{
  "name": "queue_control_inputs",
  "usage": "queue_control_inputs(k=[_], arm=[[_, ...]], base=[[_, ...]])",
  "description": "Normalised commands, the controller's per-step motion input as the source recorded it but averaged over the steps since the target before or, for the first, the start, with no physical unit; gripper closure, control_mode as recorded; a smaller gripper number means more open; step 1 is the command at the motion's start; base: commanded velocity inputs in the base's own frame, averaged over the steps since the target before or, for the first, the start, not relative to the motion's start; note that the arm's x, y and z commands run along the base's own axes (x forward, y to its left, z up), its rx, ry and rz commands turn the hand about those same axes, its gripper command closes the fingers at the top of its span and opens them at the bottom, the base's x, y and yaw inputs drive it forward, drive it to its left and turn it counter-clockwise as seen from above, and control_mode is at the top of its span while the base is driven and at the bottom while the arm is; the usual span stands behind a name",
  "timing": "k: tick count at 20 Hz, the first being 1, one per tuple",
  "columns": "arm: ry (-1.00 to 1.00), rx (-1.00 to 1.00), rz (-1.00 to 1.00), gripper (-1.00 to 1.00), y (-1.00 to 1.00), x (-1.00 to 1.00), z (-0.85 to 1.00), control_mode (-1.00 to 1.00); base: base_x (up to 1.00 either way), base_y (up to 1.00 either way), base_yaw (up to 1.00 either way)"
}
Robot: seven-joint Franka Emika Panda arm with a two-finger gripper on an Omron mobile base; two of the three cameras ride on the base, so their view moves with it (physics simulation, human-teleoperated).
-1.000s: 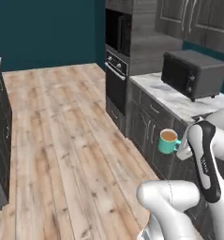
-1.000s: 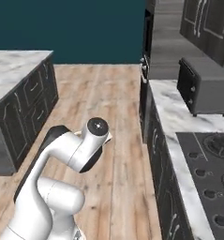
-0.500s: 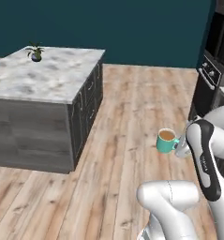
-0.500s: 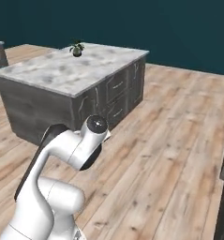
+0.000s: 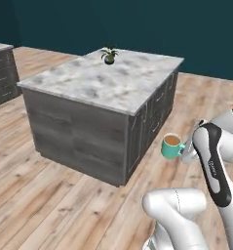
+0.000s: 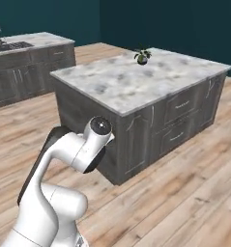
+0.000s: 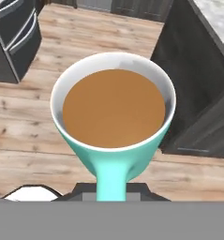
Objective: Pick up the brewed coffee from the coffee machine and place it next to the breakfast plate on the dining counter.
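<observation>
At the far left of the right base view, a desk (image 6: 35,44) with a dark sink and a faucet is cut off by the frame, and the small potted plant (image 5: 108,54) near the far edge of the marbled island desk (image 5: 103,83) is too small to make out in detail. Right of the island, the brewed coffee (image 5: 172,145) hangs above the wooden floor (image 5: 49,195), a teal mug with white inside, filled with brown liquid. The claw (image 5: 187,148) is closed on its handle, its fingertips hidden behind it.
</observation>
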Motion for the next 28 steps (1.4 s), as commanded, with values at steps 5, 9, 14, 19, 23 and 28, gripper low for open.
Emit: queue_control_inputs(k=[5, 9, 14, 19, 23, 28], arm=[[0.00, 0.00, 0.00, 1.00, 0.00, 0.00, 0.00, 1.00], [0.00, 0.00, 0.00, 1.00, 0.00, 0.00, 0.00, 1.00], [0.00, 0.00, 0.00, 1.00, 0.00, 0.00, 0.00, 1.00], [0.00, 0.00, 0.00, 1.00, 0.00, 0.00, 0.00, 1.00], [0.00, 0.00, 0.00, 1.00, 0.00, 0.00, 0.00, 1.00], [0.00, 0.00, 0.00, 1.00, 0.00, 0.00, 0.00, 1.00]], base=[[0.74, 0.39, 0.59], [0.76, 0.47, 0.55], [0.90, 0.58, 0.47], [1.00, 0.47, 0.36], [1.00, 0.05, 0.22], [1.00, 0.00, 0.05]])
